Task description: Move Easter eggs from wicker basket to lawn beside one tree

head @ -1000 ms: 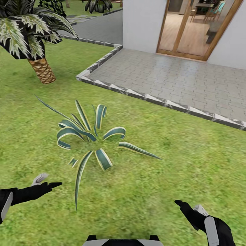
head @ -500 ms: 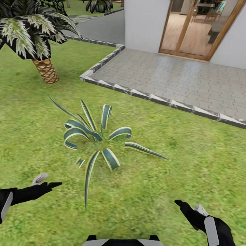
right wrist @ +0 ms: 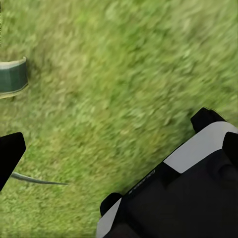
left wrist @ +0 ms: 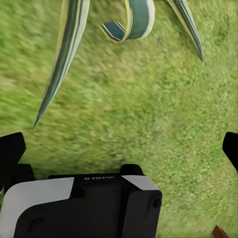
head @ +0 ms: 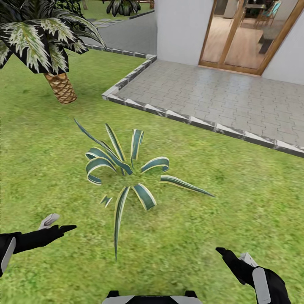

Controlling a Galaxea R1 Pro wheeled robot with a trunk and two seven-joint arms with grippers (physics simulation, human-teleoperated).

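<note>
At the bottom edge of the head view, a strip of the robot's white and black base point(head: 150, 297) is seen. The left gripper point(head: 59, 224) is held at the lower left of that frame and the right gripper point(head: 234, 254) at the lower right, both above the lawn point(head: 236, 198) and touching nothing. In the left wrist view the two black fingertips point(left wrist: 11, 151) are found at opposite edges of the picture, so the left jaws are spread wide with only grass between them; the same wide spread, with nothing gripped, is shown in the right wrist view by the fingertips point(right wrist: 10, 153) at its edges. Just beyond the grippers, at the centre of the head view, a striped plant point(head: 128, 169) with long curling green and cream leaves is rooted in the grass; its leaves are also caught in the left wrist view point(left wrist: 67, 54) and one curl in the right wrist view point(right wrist: 12, 77). Farther off, a grey stone kerb point(head: 202, 123) is laid along a paved patio point(head: 228, 97) filling the upper right. In the upper left a small palm point(head: 61, 86) with a scaly brown trunk is planted in the lawn. At the top, a white wall point(head: 181, 29) and a wooden-framed glass door point(head: 245, 36) are seen. The palm and the lawn are the task's things here, the lawn covering the lower and left parts of the head view.
</note>
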